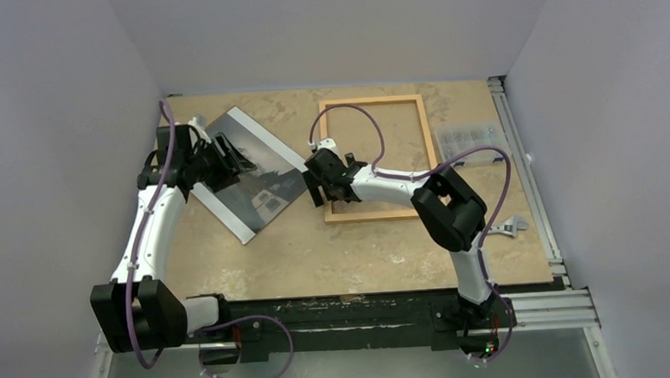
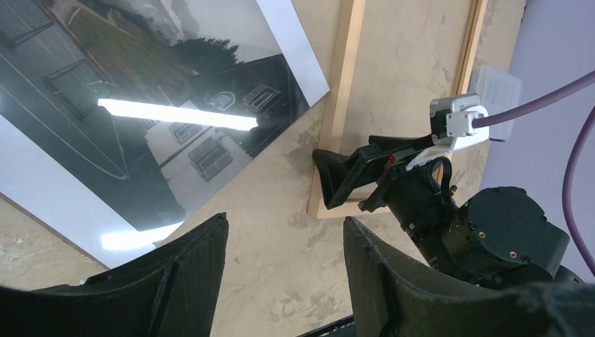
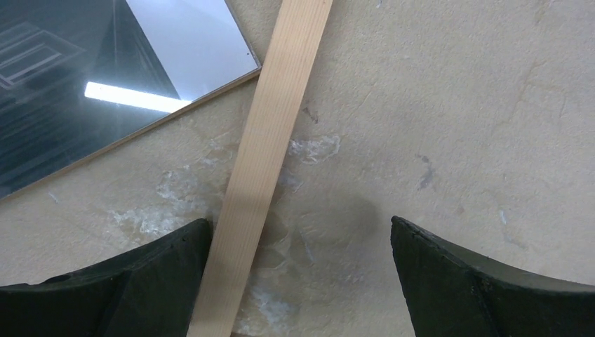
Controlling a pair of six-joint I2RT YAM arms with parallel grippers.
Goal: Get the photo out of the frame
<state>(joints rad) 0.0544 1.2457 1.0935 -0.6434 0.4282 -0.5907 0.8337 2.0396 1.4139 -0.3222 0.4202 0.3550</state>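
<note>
The photo [image 1: 253, 172] lies flat and tilted on the table at the left, outside the frame. It is a glossy dark print with white bands, and a thin brown edge shows under it. It also shows in the left wrist view [image 2: 140, 105] and in the right wrist view [image 3: 70, 84]. The frame [image 1: 370, 101] of light wood rails lies to its right, with bare table inside it. My left gripper [image 1: 233, 160] hovers over the photo's far left part, open and empty [image 2: 284, 219]. My right gripper [image 1: 317, 190] is open [image 3: 298, 221], with the frame's left rail [image 3: 281, 105] between its fingers.
A clear plastic box [image 1: 472, 138] sits at the back right. A metal wrench [image 1: 511, 227] lies near the right edge. Aluminium rails [image 1: 530, 170] run along the right and front of the table [image 1: 361, 248]. Grey walls close in three sides.
</note>
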